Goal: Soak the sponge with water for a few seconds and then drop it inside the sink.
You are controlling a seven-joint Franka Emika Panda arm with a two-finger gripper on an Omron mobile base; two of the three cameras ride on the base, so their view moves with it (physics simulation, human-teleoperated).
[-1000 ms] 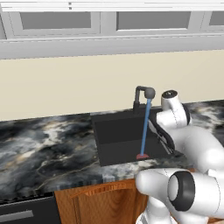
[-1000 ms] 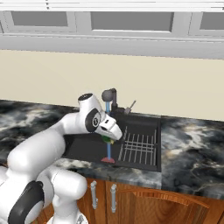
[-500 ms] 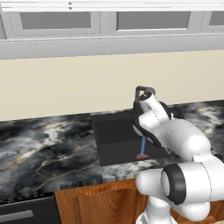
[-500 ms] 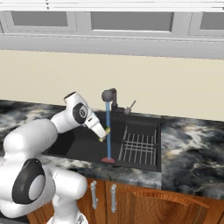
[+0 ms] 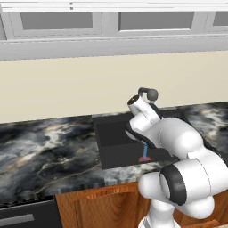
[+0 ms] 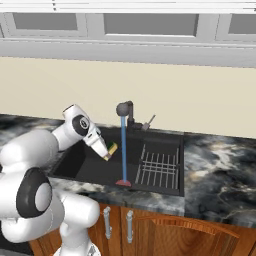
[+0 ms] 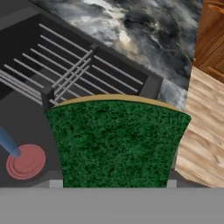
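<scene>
Swung left off the water (image 6: 123, 150), hand (image 6: 107, 153) seemingly pinches sponge (image 6: 113, 149), fingertips hidden.

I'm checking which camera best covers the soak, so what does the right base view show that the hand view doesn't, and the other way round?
Right base view: the dark tap, the full blue water stream, and the end effector holding the sponge beside that stream, not in it.

Hand view: the sponge's green face close up, plus wooden floor.

Shared: the black sink, the wire rack, the reddish patch and the marbled counter.
</scene>
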